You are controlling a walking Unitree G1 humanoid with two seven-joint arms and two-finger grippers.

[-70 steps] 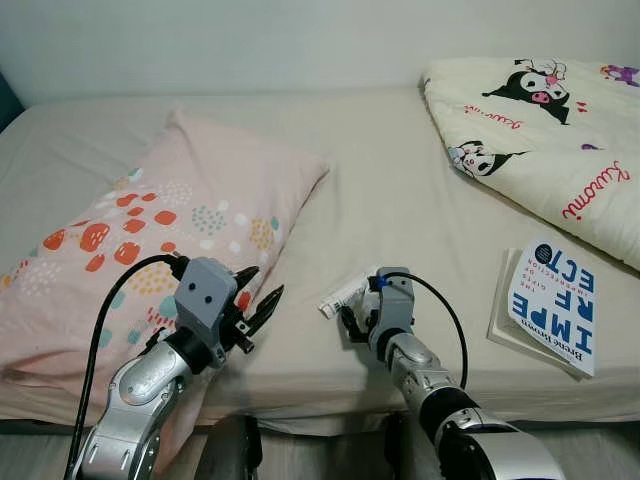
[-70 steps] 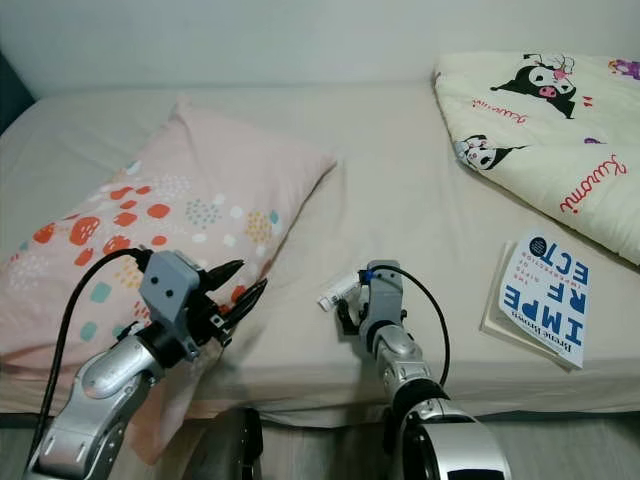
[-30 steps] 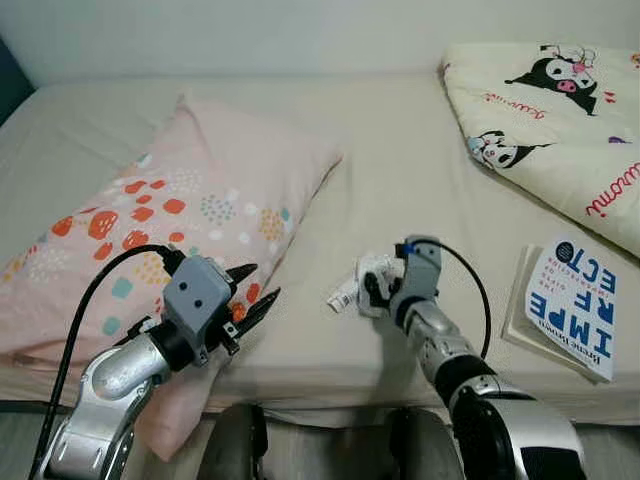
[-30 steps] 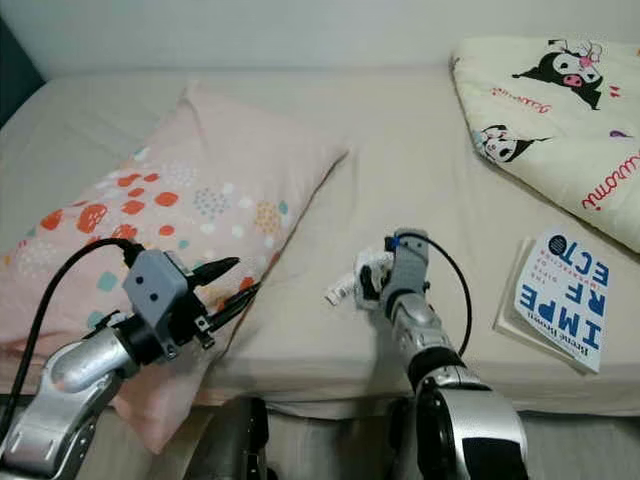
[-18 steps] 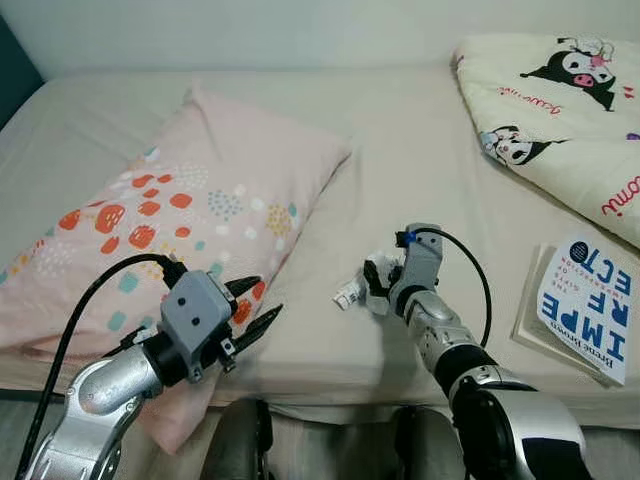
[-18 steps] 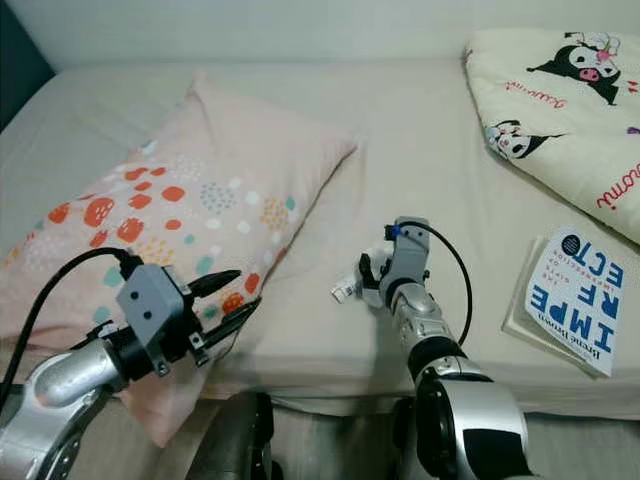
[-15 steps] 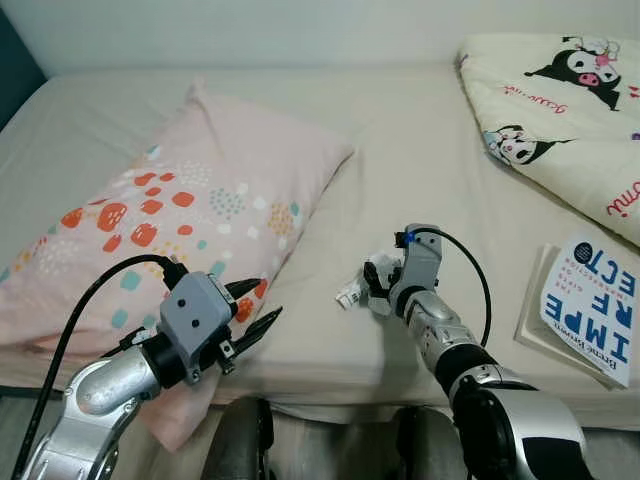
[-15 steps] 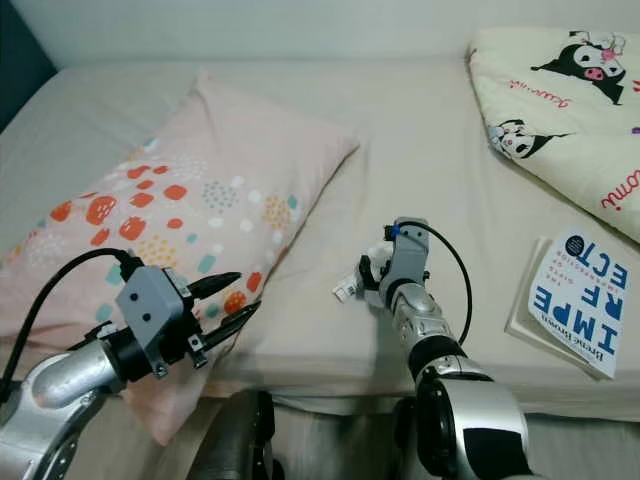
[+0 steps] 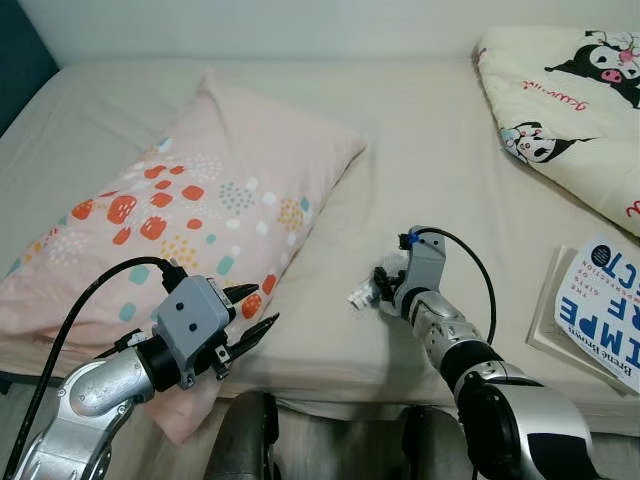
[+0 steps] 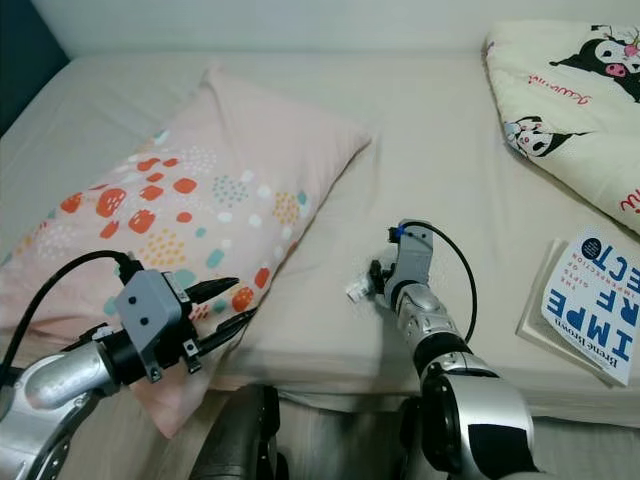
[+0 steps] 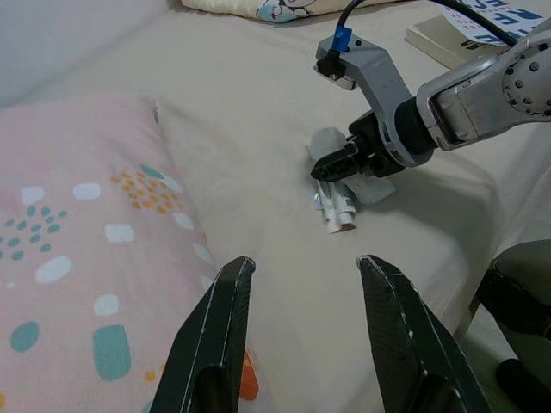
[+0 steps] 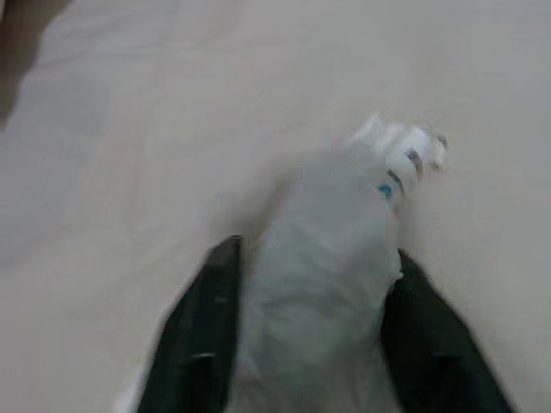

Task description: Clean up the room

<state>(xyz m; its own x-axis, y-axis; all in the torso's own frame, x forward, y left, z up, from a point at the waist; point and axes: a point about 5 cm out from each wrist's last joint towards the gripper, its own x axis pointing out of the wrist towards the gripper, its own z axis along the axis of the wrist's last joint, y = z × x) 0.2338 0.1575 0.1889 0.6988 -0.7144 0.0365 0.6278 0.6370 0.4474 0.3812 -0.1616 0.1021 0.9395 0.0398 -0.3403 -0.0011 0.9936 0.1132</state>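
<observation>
My right gripper (image 12: 301, 340) is clamped on a crumpled white plastic wrapper (image 11: 340, 176) lying on the beige bed sheet (image 9: 440, 170), right of the pink spotted pillow (image 9: 190, 215). My left gripper (image 11: 303, 323) hovers apart, near the pillow. I judge the pickup underway; next comes lifting it clear.

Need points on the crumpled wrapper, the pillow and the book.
crumpled wrapper (image 11: 337, 196): left wrist view, on its printed end lying on the sheet.
pillow (image 9: 190, 205): left eye view, middle of its patterned face.
book (image 10: 596, 303): right eye view, middle of its blue-lettered cover.
</observation>
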